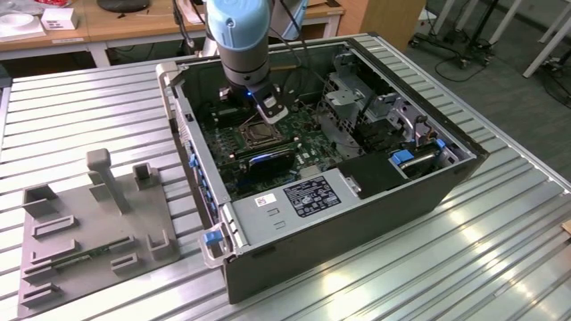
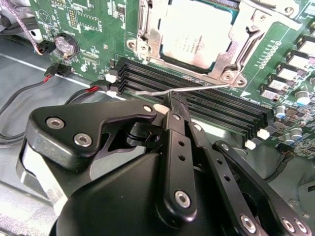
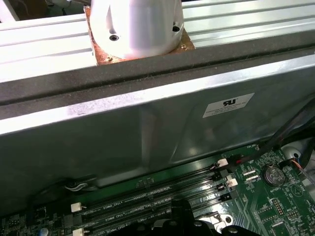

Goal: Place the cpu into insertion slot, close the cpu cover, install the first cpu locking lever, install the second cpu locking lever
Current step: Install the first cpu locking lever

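Item: cpu (image 2: 196, 33), seated in insertion slot (image 2: 150, 46), cpu cover (image 2: 241, 30) down over it. Gripper (image 2: 170, 105) pinching a thin wire locking lever (image 2: 197, 89) beside memory slots (image 2: 231, 105). Step: lever install, prob. first. Needs: press down, hook under catch.

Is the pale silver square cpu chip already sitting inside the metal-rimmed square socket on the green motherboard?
Yes, in the second wrist view the pale silver cpu lies flat inside the silver-rimmed insertion slot on the green motherboard.

Tight room inside the case
Drive cage (image 1: 357, 110) and case wall (image 3: 147, 132) flank the open socket (image 1: 259, 130); memory slots (image 2: 197, 101) border it.
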`<state>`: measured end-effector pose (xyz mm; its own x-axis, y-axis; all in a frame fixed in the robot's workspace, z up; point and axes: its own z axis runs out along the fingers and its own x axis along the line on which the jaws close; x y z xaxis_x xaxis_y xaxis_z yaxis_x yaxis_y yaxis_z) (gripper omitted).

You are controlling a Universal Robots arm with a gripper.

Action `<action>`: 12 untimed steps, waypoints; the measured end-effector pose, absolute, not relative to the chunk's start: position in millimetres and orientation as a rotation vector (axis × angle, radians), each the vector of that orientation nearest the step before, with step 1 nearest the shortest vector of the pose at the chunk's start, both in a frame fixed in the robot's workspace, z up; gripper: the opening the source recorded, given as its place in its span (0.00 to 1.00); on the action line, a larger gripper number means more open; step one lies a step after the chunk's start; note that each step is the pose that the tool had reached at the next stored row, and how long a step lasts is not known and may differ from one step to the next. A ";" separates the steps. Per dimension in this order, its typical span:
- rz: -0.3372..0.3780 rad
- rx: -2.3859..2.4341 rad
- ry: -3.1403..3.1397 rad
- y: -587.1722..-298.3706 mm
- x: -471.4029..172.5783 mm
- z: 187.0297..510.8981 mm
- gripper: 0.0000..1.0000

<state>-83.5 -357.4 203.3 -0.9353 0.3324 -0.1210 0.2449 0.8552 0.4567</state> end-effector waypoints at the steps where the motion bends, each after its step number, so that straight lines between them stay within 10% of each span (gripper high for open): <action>1: 0.660 0.446 2.835 -357.6 -83.5 203.0 0.11; 12: 0.660 0.446 2.835 -357.7 -82.4 200.6 0.11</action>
